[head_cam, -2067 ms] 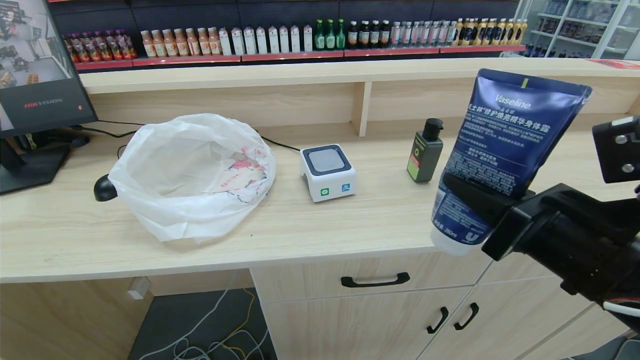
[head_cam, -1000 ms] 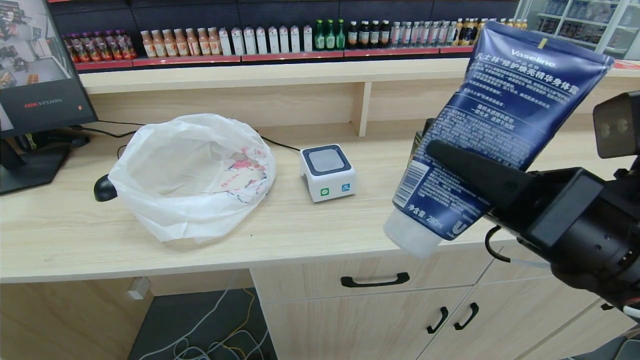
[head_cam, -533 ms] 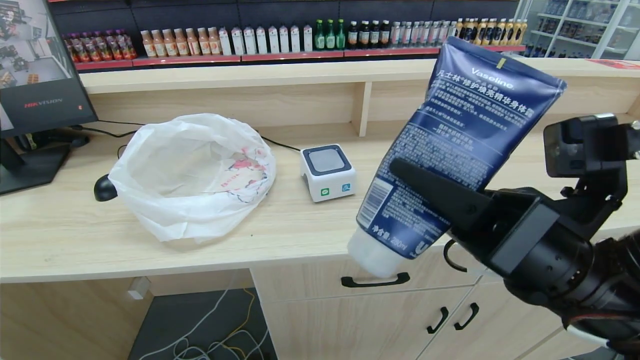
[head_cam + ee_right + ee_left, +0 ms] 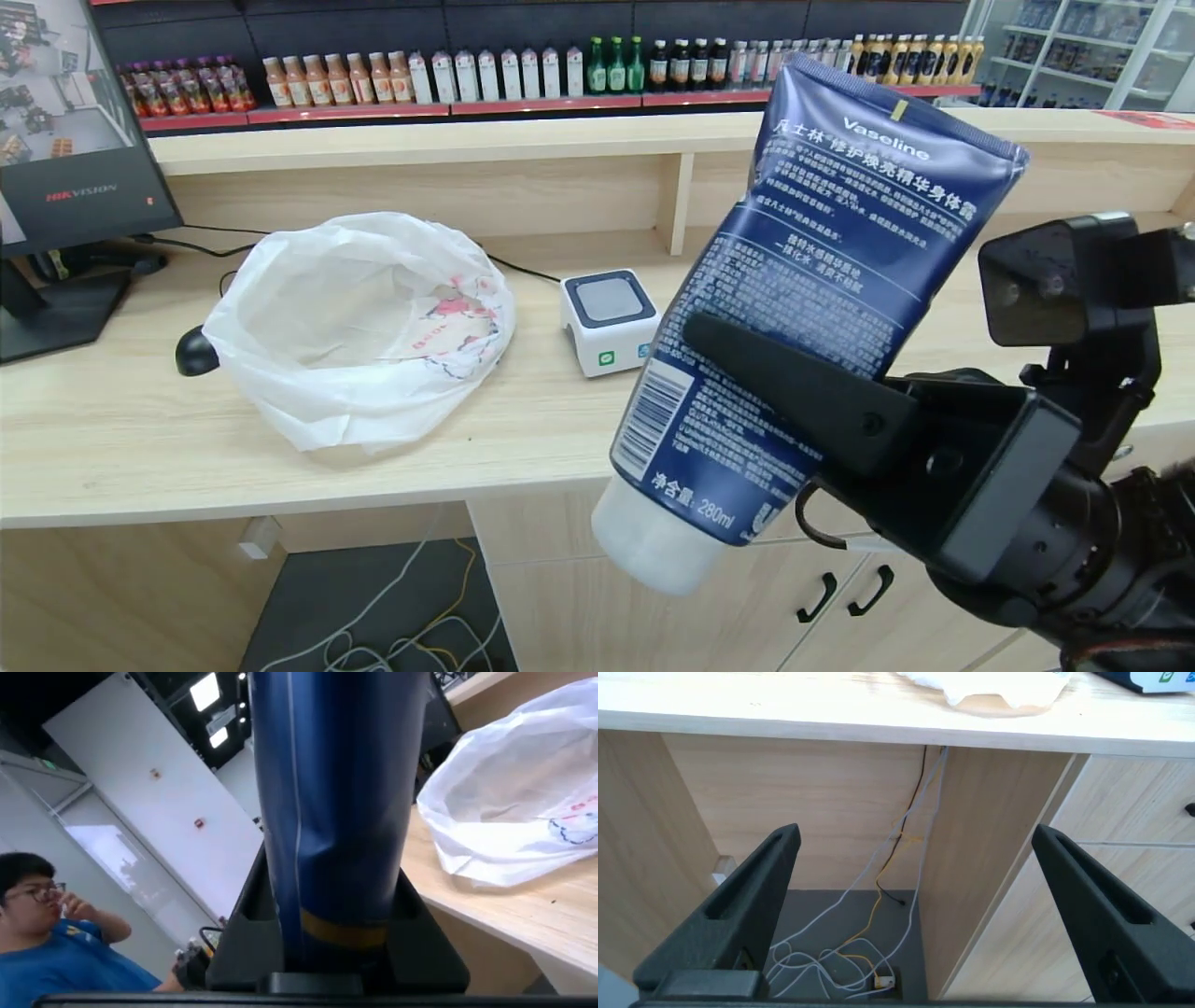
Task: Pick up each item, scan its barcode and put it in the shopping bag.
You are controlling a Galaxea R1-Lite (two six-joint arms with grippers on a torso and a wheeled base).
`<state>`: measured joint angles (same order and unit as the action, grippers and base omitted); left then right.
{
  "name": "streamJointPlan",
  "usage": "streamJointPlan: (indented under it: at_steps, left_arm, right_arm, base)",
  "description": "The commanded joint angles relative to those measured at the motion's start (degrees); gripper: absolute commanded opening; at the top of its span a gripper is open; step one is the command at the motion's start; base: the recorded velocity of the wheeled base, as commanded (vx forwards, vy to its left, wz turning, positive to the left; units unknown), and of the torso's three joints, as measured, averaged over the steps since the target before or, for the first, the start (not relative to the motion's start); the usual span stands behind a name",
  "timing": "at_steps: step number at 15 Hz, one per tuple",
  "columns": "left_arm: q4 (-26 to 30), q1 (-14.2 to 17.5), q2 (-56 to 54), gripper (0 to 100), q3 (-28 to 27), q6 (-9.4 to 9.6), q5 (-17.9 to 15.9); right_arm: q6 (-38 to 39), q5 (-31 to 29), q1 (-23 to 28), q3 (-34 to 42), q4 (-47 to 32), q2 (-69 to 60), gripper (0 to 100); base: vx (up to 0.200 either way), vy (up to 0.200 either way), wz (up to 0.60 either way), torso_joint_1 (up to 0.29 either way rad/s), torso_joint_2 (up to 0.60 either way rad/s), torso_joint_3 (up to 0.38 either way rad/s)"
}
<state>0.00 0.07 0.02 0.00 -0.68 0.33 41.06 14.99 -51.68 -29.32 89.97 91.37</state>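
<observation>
A dark blue squeeze tube with a white cap (image 4: pixel 840 233) fills the right half of the head view. It is held in the air, tilted, with its cap (image 4: pixel 644 546) pointing down toward the lower centre and its flat crimped end toward the upper right. The right tool (image 4: pixel 709 345) is clenched around the tube's lower body, and one black finger lies across the printed face.

A white barcode panel (image 4: pixel 651 418) sits near the cap end, facing the camera. The tube hangs in front of the pale wooden bench (image 4: pixel 121 439), touching nothing on it.

At the centre of the frame a small white cube-shaped scanner with a grey window on top (image 4: pixel 611 317) stands on the bench, just left of the tube. Further left lies a crumpled white plastic shopping bag (image 4: pixel 355 327), its mouth open upward.

The left tool (image 4: pixel 915 840) hangs below the bench edge with its fingers spread wide and nothing between them.

The step in hand appears to be the scan: the tube is lifted but not yet over the scanner. The next move likely calls for carrying the tube leftward above the grey window and rolling it so the barcode faces down. After that it must travel on to the bag's mouth and be let go there.
</observation>
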Motion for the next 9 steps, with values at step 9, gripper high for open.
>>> streamJointPlan:
  at_steps: [9]
  left_arm:
    - [0.0,0.01,-0.02,100,0.0,-0.02,0.02]
  right_arm:
    - [5.35,0.03,-1.15,-1.88,0.03,-3.65,0]
  base:
    - [0.0,0.0,0.0,0.0,0.0,0.0]
